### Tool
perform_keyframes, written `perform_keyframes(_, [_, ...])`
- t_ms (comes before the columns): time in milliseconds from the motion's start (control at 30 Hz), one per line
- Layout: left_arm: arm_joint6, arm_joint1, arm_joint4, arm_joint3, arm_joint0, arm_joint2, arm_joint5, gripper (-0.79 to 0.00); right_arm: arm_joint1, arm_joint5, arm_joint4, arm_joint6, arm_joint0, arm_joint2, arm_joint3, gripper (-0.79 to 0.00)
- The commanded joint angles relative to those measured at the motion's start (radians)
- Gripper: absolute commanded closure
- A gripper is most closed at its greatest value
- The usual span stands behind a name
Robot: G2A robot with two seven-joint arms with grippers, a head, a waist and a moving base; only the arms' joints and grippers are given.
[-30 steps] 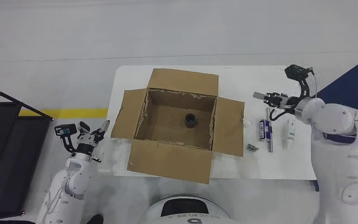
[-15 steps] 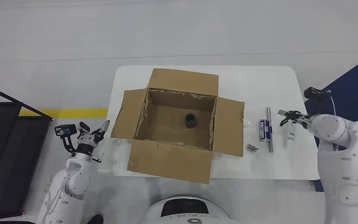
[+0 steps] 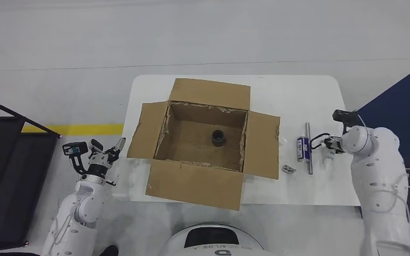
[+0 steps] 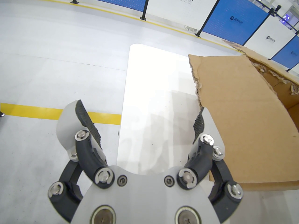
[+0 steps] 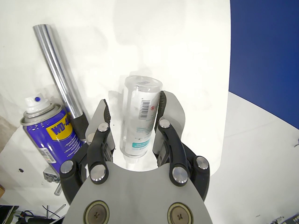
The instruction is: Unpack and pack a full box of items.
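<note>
An open cardboard box point(image 3: 210, 93) stands mid-table with a small black cylinder point(image 3: 218, 137) on its floor. A clear bottle point(image 5: 140, 108) lies on the white table point(image 5: 168, 29) near the right edge. My right gripper point(image 5: 134, 104) is open and low over this bottle, one finger on each side; one pad point(image 5: 162, 101) touches it and the other stands a little off. From above, the right gripper point(image 3: 325, 144) sits beside the rod. My left gripper point(image 4: 140, 109) is open and holds nothing, just off the table's left edge by the box's left flap point(image 4: 233, 122).
A blue spray can point(image 5: 49, 131) and a shiny metal rod point(image 5: 57, 71) lie side by side just left of the bottle, between it and the box. A small metal bracket point(image 3: 287, 169) rests nearer the front. The table's right edge is close to the right gripper.
The right arm swung from above the table's far right corner down onto the bottle, and its fingers now straddle it. The left arm has stayed still.
</note>
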State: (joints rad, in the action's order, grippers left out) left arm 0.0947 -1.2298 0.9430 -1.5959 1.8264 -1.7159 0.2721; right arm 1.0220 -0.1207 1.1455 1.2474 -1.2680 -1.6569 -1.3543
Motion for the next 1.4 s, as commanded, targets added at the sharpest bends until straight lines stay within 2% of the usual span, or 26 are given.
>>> perform_keyframes(0, [0.000, 0.000, 0.000, 0.000, 0.000, 0.000, 0.000, -0.785, 0.000, -0.004, 0.000, 0.000, 0.007, -0.001, 0.009, -0.163])
perform_keyframes(33, [0.000, 0.000, 0.000, 0.000, 0.000, 0.000, 0.000, -0.785, -0.001, -0.007, 0.001, -0.001, 0.009, -0.004, 0.010, -0.043])
perform_keyframes(67, [0.000, 0.000, 0.000, 0.000, 0.000, 0.000, 0.000, -0.785, -0.001, -0.012, 0.000, -0.002, 0.010, -0.009, 0.008, 0.000])
perform_keyframes(200, [0.000, 0.000, 0.000, 0.000, 0.000, 0.000, 0.000, -0.785, -0.003, -0.027, -0.046, -0.032, -0.004, -0.055, -0.033, 0.000])
perform_keyframes(300, [0.000, 0.000, 0.000, 0.000, 0.000, 0.000, 0.000, -0.785, -0.002, 0.004, -0.175, -0.095, -0.044, -0.124, -0.132, 0.000])
perform_keyframes(467, [0.000, 0.000, 0.000, 0.000, 0.000, 0.000, 0.000, -0.785, 0.015, 0.187, -0.589, -0.299, -0.218, -0.271, -0.399, 0.000])
perform_keyframes(600, [0.000, 0.000, 0.000, 0.000, 0.000, 0.000, 0.000, -0.785, 0.024, 0.321, -0.809, -0.342, -0.302, -0.292, -0.515, 0.000])
perform_keyframes(733, [0.000, 0.000, 0.000, 0.000, 0.000, 0.000, 0.000, -0.785, 0.024, 0.372, -0.893, -0.291, -0.291, -0.204, -0.578, 0.000])
perform_keyframes(967, [0.000, 0.000, 0.000, 0.000, 0.000, 0.000, 0.000, -0.785, 0.026, 0.375, -0.884, -0.236, -0.179, 0.022, -0.590, 0.000])
perform_keyframes(1200, [0.000, 0.000, 0.000, 0.000, 0.000, 0.000, 0.000, -0.785, 0.040, 0.394, -0.763, -0.231, -0.069, 0.286, -0.589, 0.000])
perform_keyframes(1367, [0.000, 0.000, 0.000, 0.000, 0.000, 0.000, 0.000, -0.785, 0.052, 0.403, -0.587, -0.255, -0.011, 0.446, -0.568, 0.000])
